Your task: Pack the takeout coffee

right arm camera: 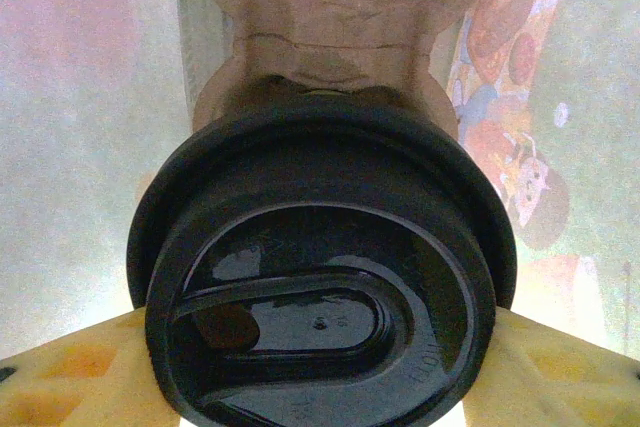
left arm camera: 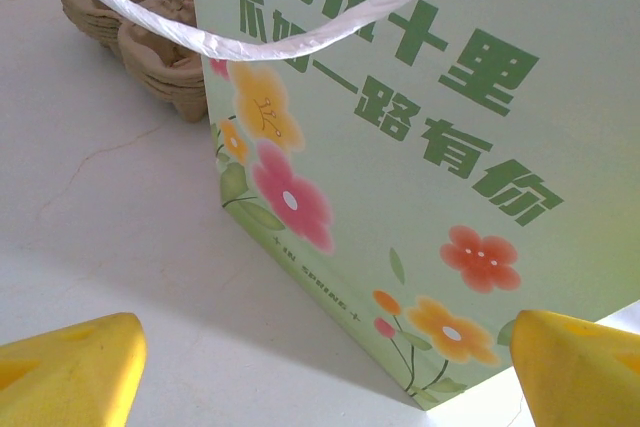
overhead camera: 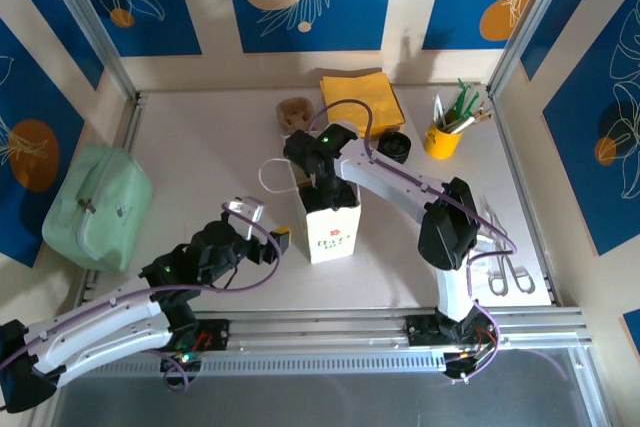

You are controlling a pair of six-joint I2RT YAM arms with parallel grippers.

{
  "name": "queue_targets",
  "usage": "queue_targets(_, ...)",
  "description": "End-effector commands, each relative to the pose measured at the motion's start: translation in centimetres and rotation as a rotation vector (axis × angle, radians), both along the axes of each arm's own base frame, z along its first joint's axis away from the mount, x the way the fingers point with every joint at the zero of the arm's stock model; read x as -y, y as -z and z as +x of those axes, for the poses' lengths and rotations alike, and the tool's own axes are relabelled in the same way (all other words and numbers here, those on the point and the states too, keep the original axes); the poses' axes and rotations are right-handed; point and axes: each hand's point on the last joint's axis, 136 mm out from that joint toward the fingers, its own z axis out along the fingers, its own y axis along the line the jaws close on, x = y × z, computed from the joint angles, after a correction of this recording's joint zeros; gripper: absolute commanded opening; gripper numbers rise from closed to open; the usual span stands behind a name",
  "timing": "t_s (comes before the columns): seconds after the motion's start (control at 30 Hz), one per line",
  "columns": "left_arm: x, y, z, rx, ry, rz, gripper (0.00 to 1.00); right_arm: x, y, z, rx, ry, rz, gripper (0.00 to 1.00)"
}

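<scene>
So, left to right: a mint green pouch (overhead camera: 95, 209) is sitting at the far left of the counter (overhead camera: 200, 147). The left end effector (left arm camera: 325, 377) is hovering with its yellow fingers (left arm camera: 70, 372) spread wide, holding nothing, just beside the bottom corner of the flowery paper bag (left arm camera: 420, 147) that's standing upright mid-counter. The right end effector (right arm camera: 320, 387) is hanging inside the bag's open top, clamping the takeout coffee (right arm camera: 320, 277) by its sides, with bag walls all around it. Loose black lids (overhead camera: 394, 146) and a yellow utensil cup (overhead camera: 443, 139) are sitting further right.
</scene>
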Motion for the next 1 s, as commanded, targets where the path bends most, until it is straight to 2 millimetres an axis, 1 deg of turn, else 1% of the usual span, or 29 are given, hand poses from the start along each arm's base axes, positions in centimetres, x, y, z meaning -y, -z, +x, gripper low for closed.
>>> queue_targets(0.0, 0.1, -0.5, 0.2, 0.021, -0.006, -0.016, 0.94, -0.2, 1.6, -0.6, -0.060, -0.003, -0.010, 0.62)
queue_targets(0.3, 0.1, -0.4, 0.1, 0.020, -0.006, -0.014, 0.94, -0.2, 2.7, -0.8, -0.091, -0.002, -0.028, 0.62)
queue_targets(0.97, 0.0, -0.4, 0.1, 0.022, -0.007, -0.016, 0.94, -0.7, 3.8, -0.7, -0.104, -0.001, -0.019, 0.62)
